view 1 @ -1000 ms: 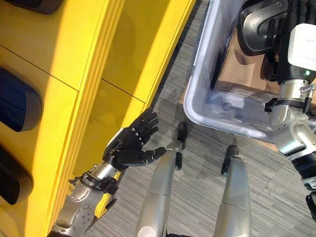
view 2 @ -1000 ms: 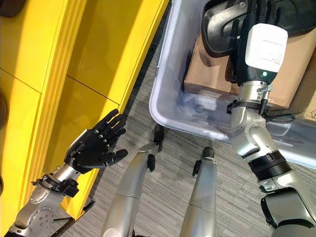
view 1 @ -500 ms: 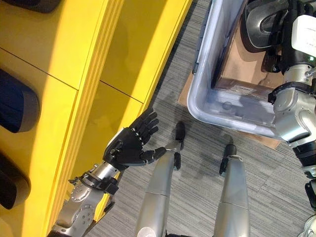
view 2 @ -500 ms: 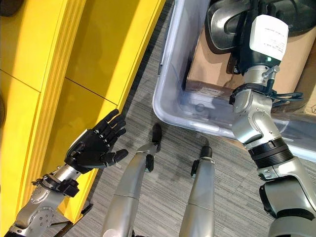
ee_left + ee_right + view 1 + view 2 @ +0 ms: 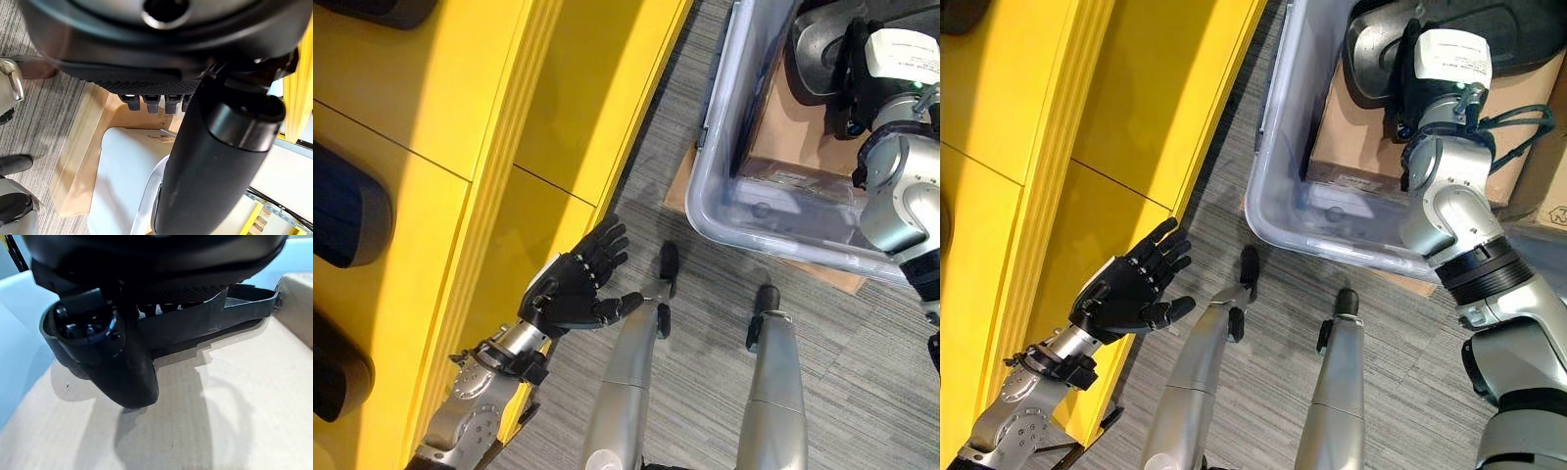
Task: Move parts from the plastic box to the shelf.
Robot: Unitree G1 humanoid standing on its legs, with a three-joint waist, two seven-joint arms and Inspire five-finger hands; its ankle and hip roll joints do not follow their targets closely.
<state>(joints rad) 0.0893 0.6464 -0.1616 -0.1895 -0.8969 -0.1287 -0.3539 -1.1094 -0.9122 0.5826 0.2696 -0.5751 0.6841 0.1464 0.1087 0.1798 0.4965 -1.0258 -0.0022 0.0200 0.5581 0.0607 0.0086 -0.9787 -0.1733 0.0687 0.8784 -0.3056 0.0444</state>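
One black part [image 5: 1518,34] waits under your right hand [image 5: 102,340], now deeper in the plastic box [image 5: 1278,166], grip unreadable; left hand [image 5: 1126,289] stays open.

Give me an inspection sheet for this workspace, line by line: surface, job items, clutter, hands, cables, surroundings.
Surface: grey carpet floor between shelf and box.
Job's things: translucent plastic box on the floor, holding a black moulded part lying on cardboard boxes; yellow shelf to the robot's left, with dark parts in its openings.
Clutter: flat cardboard under the box.
Hands: left hand open, palm inward, empty, beside the shelf; right hand inside the box at the black part, grip unclear.
Cables: beyond the robot's own, black cables along a metal strip in the background.
Surroundings: white surfaces and yellow bars beyond the box.
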